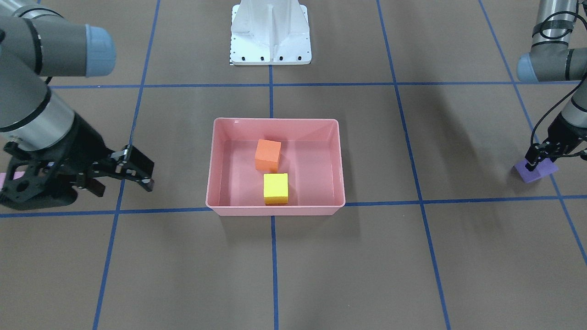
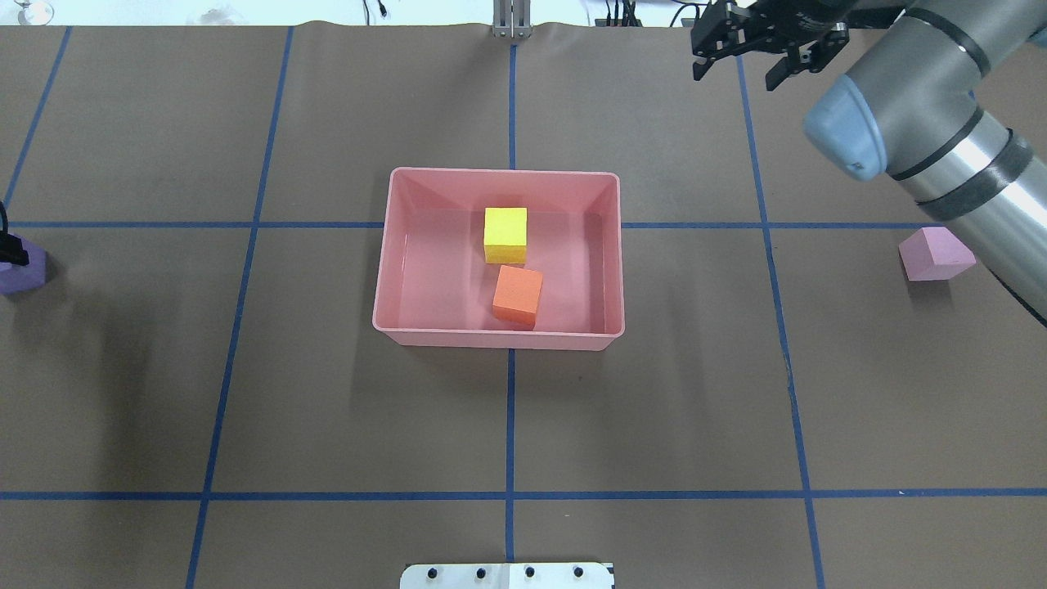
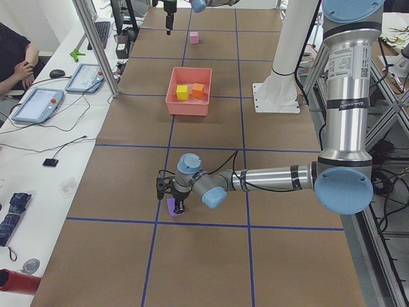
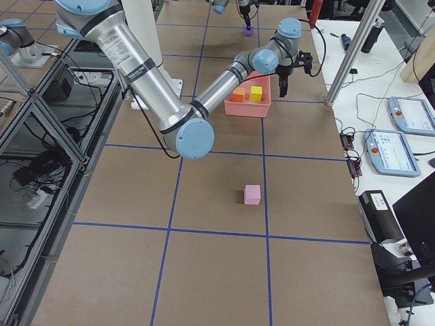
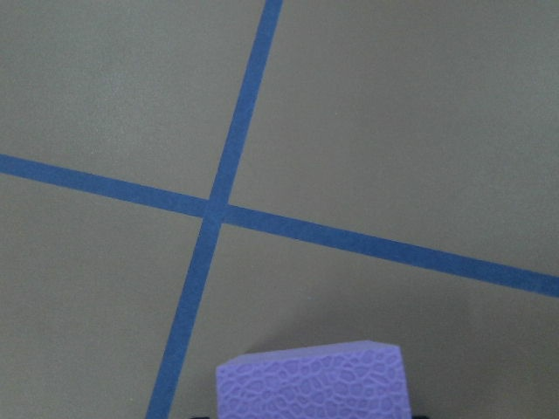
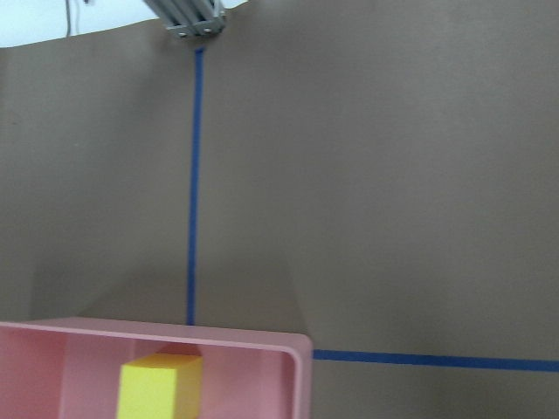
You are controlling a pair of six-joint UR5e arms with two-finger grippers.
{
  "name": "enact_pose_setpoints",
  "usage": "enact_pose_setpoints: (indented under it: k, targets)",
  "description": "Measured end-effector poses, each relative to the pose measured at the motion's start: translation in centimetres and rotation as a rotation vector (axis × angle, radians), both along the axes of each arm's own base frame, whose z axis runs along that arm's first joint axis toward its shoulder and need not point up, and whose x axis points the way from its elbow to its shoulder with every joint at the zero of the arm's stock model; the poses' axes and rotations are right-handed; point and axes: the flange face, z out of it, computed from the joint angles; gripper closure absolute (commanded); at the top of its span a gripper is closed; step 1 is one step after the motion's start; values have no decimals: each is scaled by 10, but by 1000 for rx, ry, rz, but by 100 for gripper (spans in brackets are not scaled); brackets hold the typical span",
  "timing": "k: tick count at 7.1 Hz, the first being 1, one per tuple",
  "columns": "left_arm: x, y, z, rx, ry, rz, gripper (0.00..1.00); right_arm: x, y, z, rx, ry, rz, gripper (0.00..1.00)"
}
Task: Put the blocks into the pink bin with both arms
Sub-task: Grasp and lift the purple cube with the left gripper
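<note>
The pink bin [image 2: 393, 245] sits mid-table and holds the orange block [image 2: 517, 294] and the yellow block [image 2: 505, 235]. My left gripper [image 1: 540, 161] is down at the table's left end, its fingers on either side of the purple block [image 1: 534, 172], which rests on the table and fills the bottom of the left wrist view [image 5: 312, 384]. My right gripper [image 2: 740, 72] is open and empty, above the table beyond the bin's far right corner. The light pink block [image 2: 935, 254] lies on the table to the right, beside my right arm.
The white base pedestal [image 1: 270, 32] stands at the robot's side of the table. Blue tape lines grid the brown surface. An operators' desk with tablets [image 3: 83, 77] and a seated person [image 3: 16, 57] runs along the far side, behind an aluminium post [image 3: 96, 45].
</note>
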Motion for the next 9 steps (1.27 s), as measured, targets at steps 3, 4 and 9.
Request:
enact_pose_setpoints:
  k: [3,4,9]
  targets:
    - [-6,-14,-30,-20,28,0,100,100,-9,117,106,181,-150,0]
    - [-9,-27,-67,-38,27,-12,100,119,-1,157,124,224,-213,0]
    - [6,-67,-350,-87,40,-57,100,127,21,307,-13,250,-325,0]
